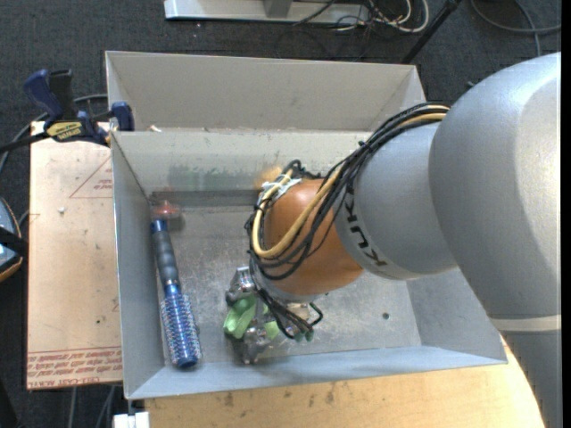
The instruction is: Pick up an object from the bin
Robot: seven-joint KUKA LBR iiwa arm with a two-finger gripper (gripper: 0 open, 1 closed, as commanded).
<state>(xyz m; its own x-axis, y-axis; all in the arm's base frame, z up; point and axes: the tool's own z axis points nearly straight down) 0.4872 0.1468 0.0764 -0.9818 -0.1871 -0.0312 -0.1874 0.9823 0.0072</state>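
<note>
My claw (pixel 260 330) is low at 6 o'clock in the grey metal bin (pixel 134 239), against a small crumpled green thing (pixel 237 319). Can't tell how wide it's open or whether it's got hold. Risk imo: green thing sits off-centre, toward 9 o'clock, so it could slip out on lift.

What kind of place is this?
Probably a robotics research lab: a grey KUKA arm reaches into a metal bin holding a blue brush, with loose cables on dark carpet behind.
</note>
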